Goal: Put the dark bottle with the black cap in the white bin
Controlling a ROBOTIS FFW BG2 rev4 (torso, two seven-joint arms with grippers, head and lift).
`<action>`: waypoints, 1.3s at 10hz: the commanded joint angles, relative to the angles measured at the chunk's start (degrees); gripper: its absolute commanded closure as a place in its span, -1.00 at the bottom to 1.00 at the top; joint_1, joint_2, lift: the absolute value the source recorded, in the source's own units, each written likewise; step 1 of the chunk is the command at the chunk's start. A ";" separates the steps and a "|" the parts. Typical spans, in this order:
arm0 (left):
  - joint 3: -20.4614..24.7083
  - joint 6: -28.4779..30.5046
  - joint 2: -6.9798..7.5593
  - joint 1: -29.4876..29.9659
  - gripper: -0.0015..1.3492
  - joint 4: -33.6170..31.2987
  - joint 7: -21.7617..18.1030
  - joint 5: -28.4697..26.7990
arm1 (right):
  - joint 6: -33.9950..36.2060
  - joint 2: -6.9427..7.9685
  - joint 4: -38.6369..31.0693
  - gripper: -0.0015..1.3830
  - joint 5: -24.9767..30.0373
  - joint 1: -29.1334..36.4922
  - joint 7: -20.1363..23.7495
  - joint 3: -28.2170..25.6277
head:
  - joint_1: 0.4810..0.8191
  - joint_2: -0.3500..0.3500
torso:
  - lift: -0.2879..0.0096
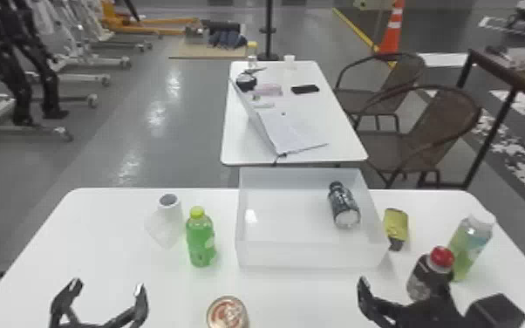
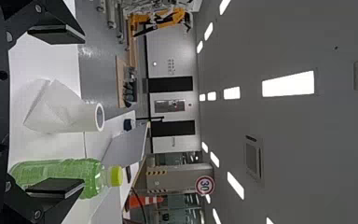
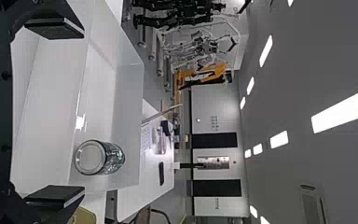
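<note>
Bottle (image 1: 343,207) w/ the black cap lies on its side in the white bin (image 1: 309,258), right half of the bin in the head view, cap end toward top of frame; so placement looks done, & the step in hand is prob. a clean retreat. R gripper (image 3: 81,112), lower right of the head view, has its fingers wide apart w/ nothing between them. L gripper (image 1: 107,287) waits lower left, also spread wide & empty. To do it well: keep R fingers open, no need to re-grip or nudge, b/c the round bottle could roll on the bin floor. Raise the hand a bit before any sideways move, then draw back toward bottom of frame, slow at first. Main risk is the red-capped bottle (image 1: 418,283), lower right, partly hidden by the R finger; can't tell if they touch, so avoid wrist twist or a swing right. Mind the bin's near wall too: a bump there could shift everything.
</note>
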 commanded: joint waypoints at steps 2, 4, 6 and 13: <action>0.05 -0.02 -0.15 0.02 -0.69 -0.05 -0.01 0.00 | -2.64 -0.14 0.47 -0.83 2.00 1.64 -0.10 -0.44 | -0.60 0.00 | 0.26; 0.40 -0.10 -0.15 0.19 -0.69 -0.05 -0.01 -0.09 | -3.52 0.30 -0.24 -0.83 2.88 2.96 -1.94 -0.44 | -0.60 0.00 | 0.26; 0.14 -0.02 -0.15 0.11 -0.69 0.03 -0.01 -0.09 | -3.78 0.65 -0.85 -0.83 3.94 3.48 -3.17 -0.44 | -0.60 0.00 | 0.26; 0.14 0.25 -0.15 0.02 -0.69 -0.05 -0.01 -0.35 | -4.48 2.23 -0.50 -0.83 4.55 4.28 -5.72 -0.44 | -0.60 0.00 | 0.26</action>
